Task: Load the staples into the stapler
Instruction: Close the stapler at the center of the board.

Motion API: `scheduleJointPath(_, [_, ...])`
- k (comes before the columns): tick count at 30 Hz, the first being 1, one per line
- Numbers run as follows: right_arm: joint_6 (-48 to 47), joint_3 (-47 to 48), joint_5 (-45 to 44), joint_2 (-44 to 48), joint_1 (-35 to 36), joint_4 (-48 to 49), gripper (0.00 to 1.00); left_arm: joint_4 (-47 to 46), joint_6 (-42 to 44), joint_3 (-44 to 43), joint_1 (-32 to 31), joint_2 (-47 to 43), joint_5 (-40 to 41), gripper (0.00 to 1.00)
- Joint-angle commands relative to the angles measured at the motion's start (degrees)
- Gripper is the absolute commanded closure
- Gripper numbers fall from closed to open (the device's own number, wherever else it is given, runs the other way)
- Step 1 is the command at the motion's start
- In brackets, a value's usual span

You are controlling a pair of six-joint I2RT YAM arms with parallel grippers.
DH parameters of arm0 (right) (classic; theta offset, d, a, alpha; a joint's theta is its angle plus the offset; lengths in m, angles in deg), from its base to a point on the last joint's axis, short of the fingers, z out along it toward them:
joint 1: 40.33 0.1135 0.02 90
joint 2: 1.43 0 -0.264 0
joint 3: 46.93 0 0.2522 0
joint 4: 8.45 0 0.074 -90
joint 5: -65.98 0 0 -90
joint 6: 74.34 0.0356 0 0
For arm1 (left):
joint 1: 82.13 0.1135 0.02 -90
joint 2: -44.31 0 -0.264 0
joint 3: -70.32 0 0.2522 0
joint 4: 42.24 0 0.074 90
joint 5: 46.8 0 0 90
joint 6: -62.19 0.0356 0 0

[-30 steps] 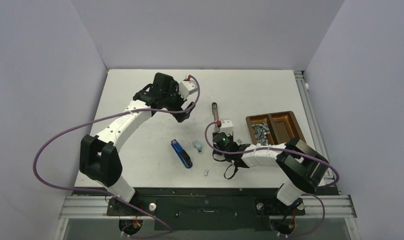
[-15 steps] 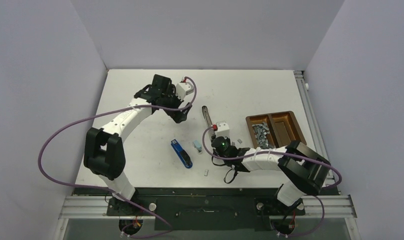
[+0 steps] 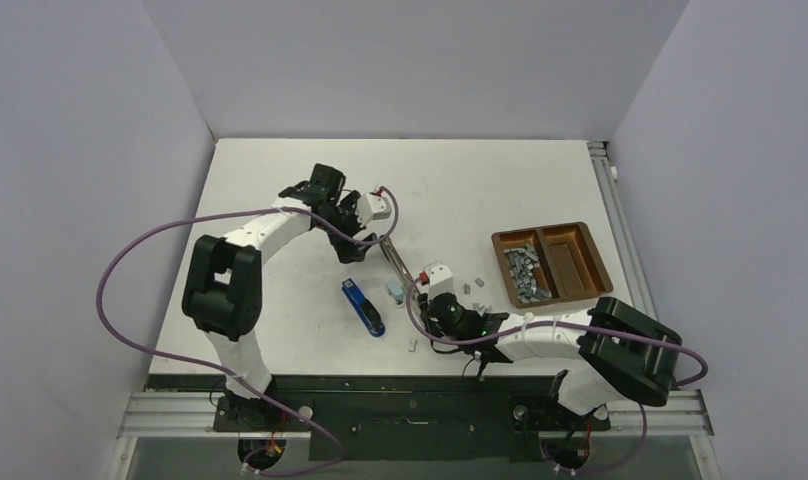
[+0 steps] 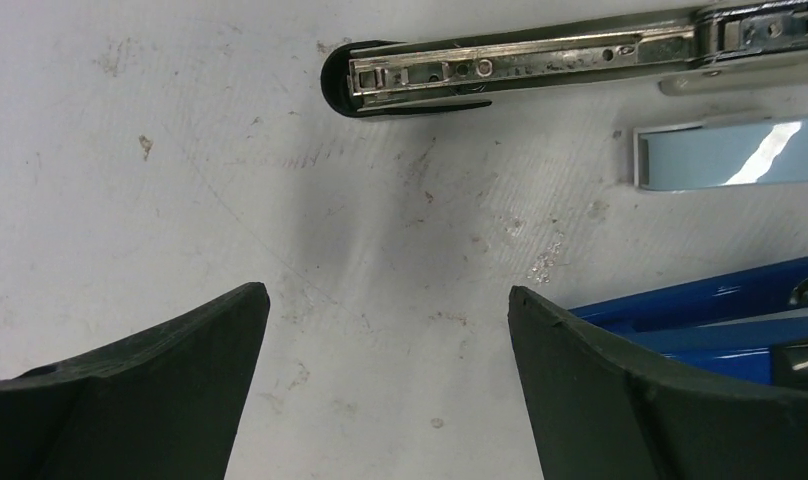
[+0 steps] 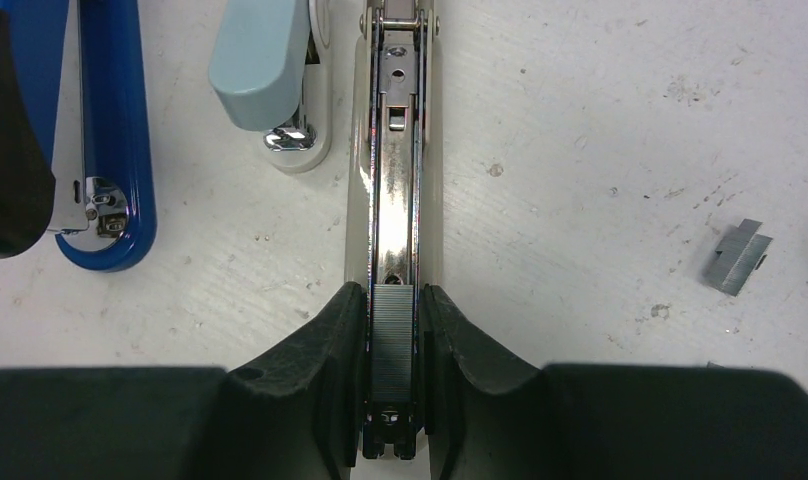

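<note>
The stapler lies opened out flat, a long silvery rail on a cream base. My right gripper is shut on the near end of that rail, its fingers pressing both sides. A grey strip of staples sits in the channel between them. In the top view that gripper is at the stapler's near end. My left gripper hangs open over bare table just short of the stapler's far tip, holding nothing. More staples lie in the brown tray.
A blue stapler and a small pale blue-green one lie just left of the opened stapler. Loose staple strips lie right of my right gripper, one more near the front edge. The brown two-compartment tray stands at the right.
My right gripper closed on the stapler and drew it nearer and leftward, tilting it. My left arm swung down to the stapler's far tip.
</note>
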Motion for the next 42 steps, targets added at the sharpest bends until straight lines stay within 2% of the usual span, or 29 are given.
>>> scheduleJointPath(1, [-0.03,-1.72,3.60,1.97,0.80,-1.17,0.91,1.93,11.41,-4.21,-1.24,1.72,-0.76,0.17])
scheduleJointPath(7, [0.02,-2.68,2.32,2.43,-0.85,-0.63,0.91,-1.30,18.07,-6.64,-6.53,3.64,4.69,0.20])
scheduleJointPath(14, [-0.63,-3.61,1.16,4.45,-3.09,0.12,0.91,1.60,21.78,-14.79,-9.76,11.26,6.47,0.21])
scheduleJointPath(19, [0.64,-4.93,-0.21,5.90,-4.96,1.16,0.91,4.80,24.07,-20.56,-9.91,16.33,4.43,0.21])
scheduleJointPath(32, [2.66,-7.89,0.27,6.73,-5.09,3.79,0.91,4.21,39.36,-22.78,-11.03,20.05,-2.58,0.15])
scheduleJointPath(34, [3.22,-8.03,0.01,6.69,-5.10,3.79,0.91,5.27,43.44,-22.34,-11.44,20.51,-2.45,0.17])
scheduleJointPath(42, [6.42,-10.25,-1.10,8.89,-5.10,4.17,0.91,6.98,59.98,-20.32,-11.44,22.04,-1.94,0.38])
